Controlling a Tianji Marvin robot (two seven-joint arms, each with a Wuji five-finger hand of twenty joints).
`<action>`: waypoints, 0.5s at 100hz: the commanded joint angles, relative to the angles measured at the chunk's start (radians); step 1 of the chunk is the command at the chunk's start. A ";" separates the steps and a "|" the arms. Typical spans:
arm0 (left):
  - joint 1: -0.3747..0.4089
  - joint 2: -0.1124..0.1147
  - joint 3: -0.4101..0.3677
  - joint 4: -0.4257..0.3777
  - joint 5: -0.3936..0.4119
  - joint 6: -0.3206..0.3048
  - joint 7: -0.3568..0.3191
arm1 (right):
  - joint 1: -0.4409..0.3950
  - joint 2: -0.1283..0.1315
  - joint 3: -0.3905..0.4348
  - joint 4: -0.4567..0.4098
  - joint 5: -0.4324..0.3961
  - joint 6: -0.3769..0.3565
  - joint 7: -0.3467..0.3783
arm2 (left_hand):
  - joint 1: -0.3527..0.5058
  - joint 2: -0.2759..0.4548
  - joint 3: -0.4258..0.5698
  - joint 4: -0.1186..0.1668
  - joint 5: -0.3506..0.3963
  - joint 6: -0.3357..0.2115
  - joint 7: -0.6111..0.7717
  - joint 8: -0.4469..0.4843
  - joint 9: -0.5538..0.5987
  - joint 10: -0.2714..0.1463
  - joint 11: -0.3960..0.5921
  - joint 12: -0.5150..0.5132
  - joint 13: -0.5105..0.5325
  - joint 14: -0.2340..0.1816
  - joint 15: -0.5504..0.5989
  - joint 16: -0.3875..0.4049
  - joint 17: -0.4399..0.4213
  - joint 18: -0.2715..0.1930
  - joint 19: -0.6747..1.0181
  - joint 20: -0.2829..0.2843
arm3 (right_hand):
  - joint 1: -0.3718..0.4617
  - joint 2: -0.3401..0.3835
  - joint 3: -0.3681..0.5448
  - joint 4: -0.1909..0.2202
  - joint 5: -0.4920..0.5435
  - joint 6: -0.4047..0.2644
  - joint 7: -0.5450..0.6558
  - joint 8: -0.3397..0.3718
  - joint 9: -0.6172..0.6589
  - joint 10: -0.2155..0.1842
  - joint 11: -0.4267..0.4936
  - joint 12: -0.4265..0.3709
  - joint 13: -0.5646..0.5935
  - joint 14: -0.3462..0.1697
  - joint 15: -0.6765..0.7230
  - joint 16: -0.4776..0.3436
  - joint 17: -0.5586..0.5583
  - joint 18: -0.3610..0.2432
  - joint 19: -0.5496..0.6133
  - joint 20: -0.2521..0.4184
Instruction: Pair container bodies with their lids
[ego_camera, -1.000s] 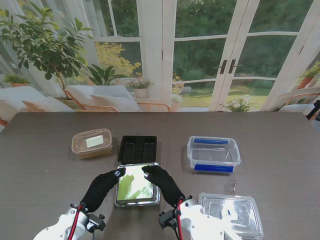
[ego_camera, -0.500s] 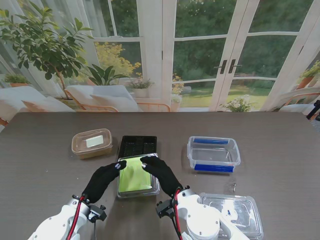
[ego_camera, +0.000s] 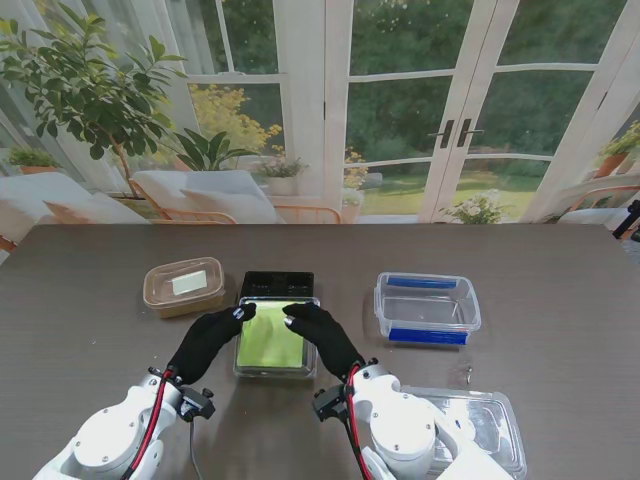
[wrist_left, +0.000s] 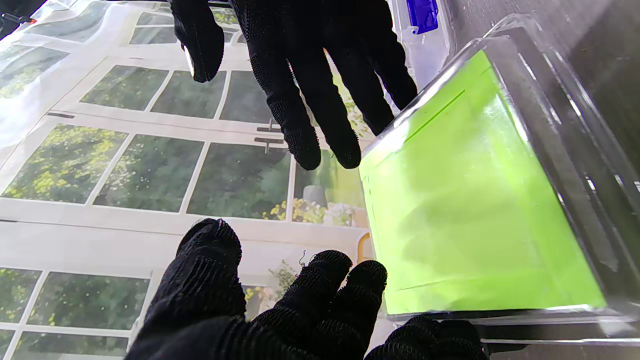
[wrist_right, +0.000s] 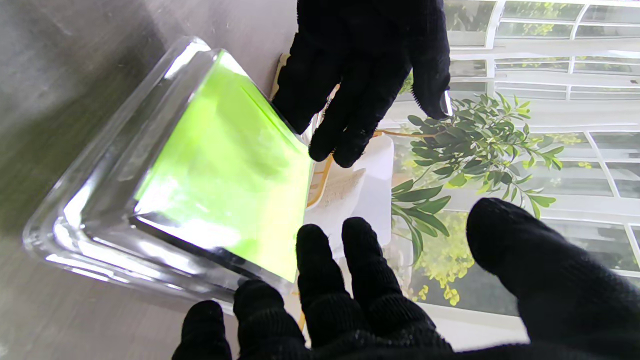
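A clear rectangular lid (ego_camera: 272, 338) that reflects bright green is held between my two black-gloved hands. My left hand (ego_camera: 208, 338) grips its left edge and my right hand (ego_camera: 322, 338) grips its right edge. The lid's far end lies over the near part of the black tray body (ego_camera: 277, 283). In the left wrist view the lid (wrist_left: 470, 200) sits beside my left hand (wrist_left: 280, 310), with my right hand (wrist_left: 300, 65) opposite. The right wrist view shows the lid (wrist_right: 215, 165) tilted off the table, with my right hand (wrist_right: 350, 310) at its edge.
A brown container with its lid on (ego_camera: 183, 286) stands left of the black tray. To the right is a clear box with blue clips (ego_camera: 427, 308). A large clear lid (ego_camera: 480, 425) lies near me on the right, partly behind my right arm.
Both hands have carried the clear lid away from me. It now overlaps the black tray, and more of that tray is covered than before.
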 joint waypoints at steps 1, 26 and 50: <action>-0.012 -0.014 0.009 -0.018 -0.004 0.006 -0.039 | 0.011 -0.023 -0.021 -0.003 0.006 -0.001 0.028 | 0.000 0.034 -0.026 0.025 0.007 0.001 -0.004 -0.002 0.015 -0.019 -0.001 0.009 0.098 -0.066 0.196 0.058 0.066 -0.076 0.108 0.038 | 0.011 -0.009 0.001 -0.031 0.018 0.002 -0.005 -0.006 0.000 0.009 -0.002 0.003 0.119 -0.097 0.199 0.090 0.314 -0.054 0.013 0.042; -0.045 -0.019 0.003 0.001 -0.009 0.034 -0.041 | 0.053 -0.030 -0.034 0.022 0.017 0.002 0.034 | 0.001 0.034 -0.026 0.025 0.008 -0.001 -0.003 -0.002 0.014 -0.020 -0.002 0.009 0.096 -0.067 0.196 0.058 0.064 -0.077 0.107 0.037 | 0.012 -0.009 0.002 -0.031 0.018 0.002 -0.004 -0.005 0.000 0.008 -0.001 0.003 0.120 -0.097 0.198 0.091 0.316 -0.054 0.012 0.043; -0.089 -0.023 0.005 0.011 -0.020 0.077 -0.044 | 0.098 -0.039 -0.043 0.052 0.033 0.012 0.038 | 0.001 0.035 -0.026 0.025 0.006 -0.001 -0.004 -0.002 0.011 -0.020 -0.002 0.008 0.093 -0.070 0.195 0.057 0.064 -0.079 0.107 0.036 | 0.013 -0.008 0.000 -0.031 0.019 0.002 -0.002 -0.004 0.000 0.008 0.000 0.004 0.122 -0.098 0.199 0.091 0.316 -0.055 0.011 0.044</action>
